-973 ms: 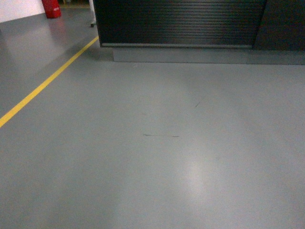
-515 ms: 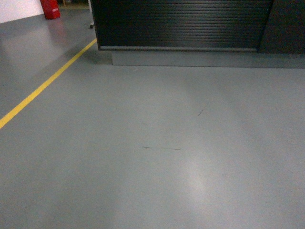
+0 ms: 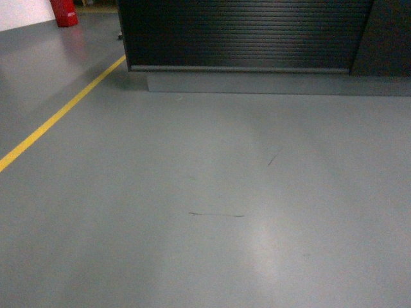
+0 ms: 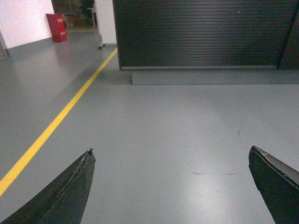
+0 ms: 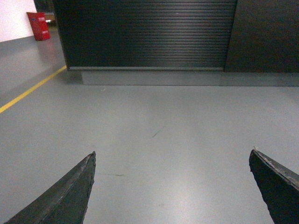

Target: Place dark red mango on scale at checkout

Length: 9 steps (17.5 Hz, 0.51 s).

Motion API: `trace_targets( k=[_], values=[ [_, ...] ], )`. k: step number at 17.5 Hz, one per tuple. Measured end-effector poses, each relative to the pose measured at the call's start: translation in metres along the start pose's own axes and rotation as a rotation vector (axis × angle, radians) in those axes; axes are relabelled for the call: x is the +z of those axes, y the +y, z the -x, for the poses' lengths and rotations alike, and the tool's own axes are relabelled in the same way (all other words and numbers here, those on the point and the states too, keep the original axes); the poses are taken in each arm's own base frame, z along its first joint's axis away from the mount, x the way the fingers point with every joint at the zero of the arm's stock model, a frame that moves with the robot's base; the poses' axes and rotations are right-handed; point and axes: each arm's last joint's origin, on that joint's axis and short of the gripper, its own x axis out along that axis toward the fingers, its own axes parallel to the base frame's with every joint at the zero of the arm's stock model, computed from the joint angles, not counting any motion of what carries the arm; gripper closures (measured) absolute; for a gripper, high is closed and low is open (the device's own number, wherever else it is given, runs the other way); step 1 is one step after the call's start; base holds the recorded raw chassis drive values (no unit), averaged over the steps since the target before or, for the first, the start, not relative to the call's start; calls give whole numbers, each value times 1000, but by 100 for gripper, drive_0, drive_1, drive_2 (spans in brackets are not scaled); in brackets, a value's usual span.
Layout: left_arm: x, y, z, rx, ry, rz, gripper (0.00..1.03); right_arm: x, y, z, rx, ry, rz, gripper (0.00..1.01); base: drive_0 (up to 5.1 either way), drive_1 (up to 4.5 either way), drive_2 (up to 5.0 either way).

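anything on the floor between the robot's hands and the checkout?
Nothing visible. Bare grey floor runs up to the checkout. Left hand and right hand are both open and empty. Mango and scale are out of view.

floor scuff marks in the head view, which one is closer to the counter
The short slanted scuff; it lies further up the floor toward the checkout than the long horizontal scuff.

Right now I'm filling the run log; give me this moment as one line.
checkout: ahead across grey floor | left gripper: open, empty | right gripper: open, empty | mango, scale: not in view
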Motion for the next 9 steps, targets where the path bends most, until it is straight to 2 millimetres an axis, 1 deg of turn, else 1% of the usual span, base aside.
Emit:
trace_targets(
  k=[9],
  values=[
    [0,0,0,0,-2,0,5,0,0,0,0,-3,0,3,0,0,0]
  ],
)
